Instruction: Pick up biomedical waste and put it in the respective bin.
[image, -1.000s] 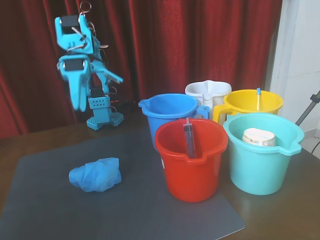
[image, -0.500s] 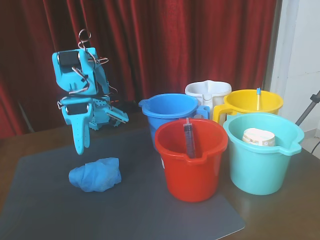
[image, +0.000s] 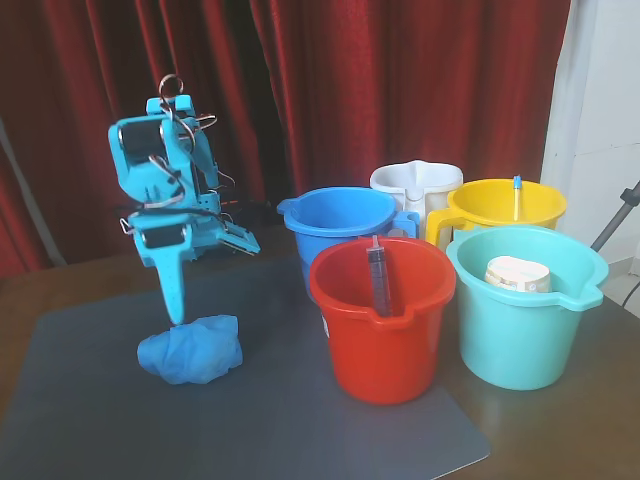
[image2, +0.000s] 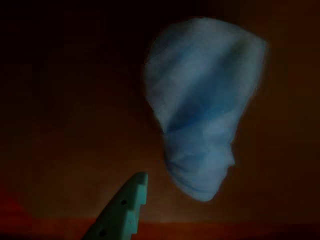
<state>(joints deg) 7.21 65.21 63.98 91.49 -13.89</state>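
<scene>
A crumpled blue cloth-like waste item (image: 192, 349) lies on the grey mat (image: 100, 420). My blue gripper (image: 215, 283) hangs just above its left end, one finger pointing straight down and nearly touching it, the other jaw swung out to the right; it is open and empty. In the wrist view the blue item (image2: 202, 107) fills the middle and right, and one pale fingertip (image2: 131, 200) enters from the bottom edge, apart from the item. The other finger is out of that view.
Several buckets stand to the right: a red one (image: 385, 340) holding a syringe (image: 378, 277), a blue one (image: 335, 225), a white jug (image: 415, 185), a yellow one (image: 505, 205) and a teal one (image: 525, 335) holding a pale tub (image: 517, 273). A red curtain hangs behind.
</scene>
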